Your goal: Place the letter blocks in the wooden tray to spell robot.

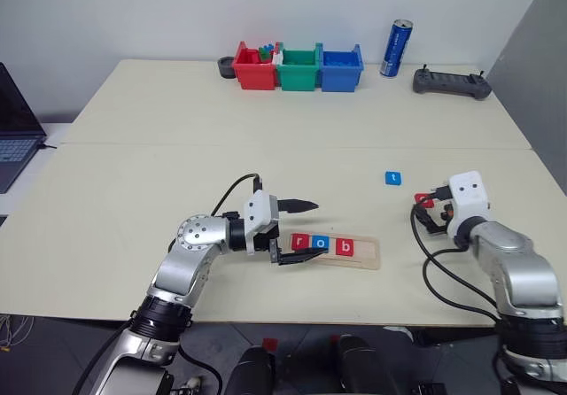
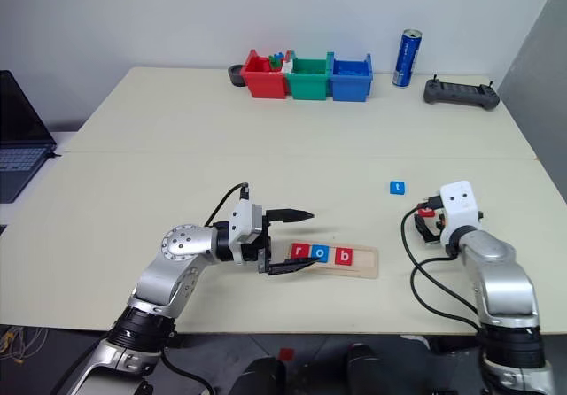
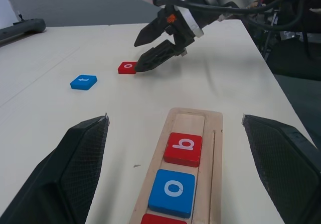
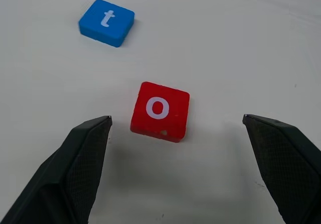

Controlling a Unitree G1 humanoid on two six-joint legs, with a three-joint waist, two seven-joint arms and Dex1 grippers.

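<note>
The wooden tray [image 1: 368, 251] lies near the table's front edge. In it sit a red r [image 1: 299, 242], a blue o [image 1: 321, 244] and a red b [image 1: 346, 247], and its right end is bare. My left gripper [image 1: 299, 232] is open, pointing right, its fingers either side of the tray's left end. A red o block [image 4: 159, 111] lies flat on the table to the right, with a blue t block [image 4: 106, 22] just beyond it. My right gripper [image 4: 176, 117] is open just above the red o, one finger on each side, not touching it.
Red [image 1: 254, 67], green [image 1: 298, 69] and blue [image 1: 340, 67] plastic bins stand at the table's far edge. A blue can [image 1: 396, 48] and a black controller [image 1: 452, 82] are to their right. A laptop [image 1: 13, 129] sits at the far left.
</note>
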